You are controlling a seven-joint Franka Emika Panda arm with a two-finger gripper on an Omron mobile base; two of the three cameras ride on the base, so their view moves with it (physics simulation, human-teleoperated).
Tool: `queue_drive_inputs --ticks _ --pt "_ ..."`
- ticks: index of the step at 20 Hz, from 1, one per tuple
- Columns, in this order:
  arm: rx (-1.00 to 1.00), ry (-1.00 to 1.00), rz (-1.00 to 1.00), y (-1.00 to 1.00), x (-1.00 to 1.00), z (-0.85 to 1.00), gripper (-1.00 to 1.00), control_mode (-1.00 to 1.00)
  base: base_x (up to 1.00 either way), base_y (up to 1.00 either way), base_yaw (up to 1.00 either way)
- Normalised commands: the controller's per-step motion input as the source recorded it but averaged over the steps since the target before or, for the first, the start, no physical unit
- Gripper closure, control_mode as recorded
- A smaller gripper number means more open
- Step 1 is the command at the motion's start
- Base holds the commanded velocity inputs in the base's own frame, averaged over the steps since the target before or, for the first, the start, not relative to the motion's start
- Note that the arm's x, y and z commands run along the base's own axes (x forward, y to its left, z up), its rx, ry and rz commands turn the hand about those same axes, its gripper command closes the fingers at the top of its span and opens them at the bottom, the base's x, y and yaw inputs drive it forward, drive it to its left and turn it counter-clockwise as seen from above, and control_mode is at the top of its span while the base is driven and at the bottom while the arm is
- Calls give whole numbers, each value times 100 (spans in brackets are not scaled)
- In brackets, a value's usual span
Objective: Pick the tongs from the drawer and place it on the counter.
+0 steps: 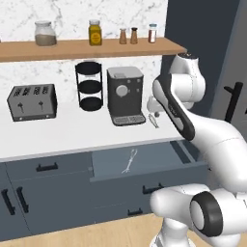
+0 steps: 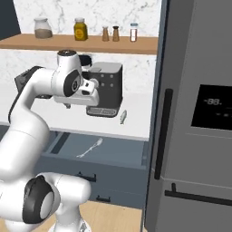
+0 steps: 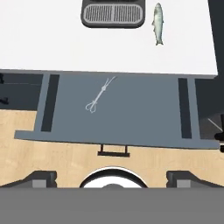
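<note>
The thin silvery tongs lie slanted on the floor of the open blue-grey drawer, left of its middle. Above the drawer runs the white counter. My gripper hangs high over the open drawer and points down at it. It is open, its fingertips stand wide apart, and nothing is between them. It is well clear of the tongs.
A dark coffee machine stands on the counter with a small silvery fish to its right. A toaster and a black tiered stand are further left. A wooden shelf carries jars. A grey fridge borders the right.
</note>
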Motion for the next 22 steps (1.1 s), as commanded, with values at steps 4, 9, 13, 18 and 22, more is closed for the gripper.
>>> queue_drive_inputs --ticks 4,9,13,18,22 --pt "0 0 0 0 0 0 -100 100 0 45 0" --pt "0 0 0 0 0 0 -100 100 0 12 0" --pt "0 0 0 0 0 0 -100 100 0 0 0" --pt "0 0 0 7 7 -25 -100 -100 0 0 0" --pt "0 15 0 40 70 -90 -100 -100 0 0 0"
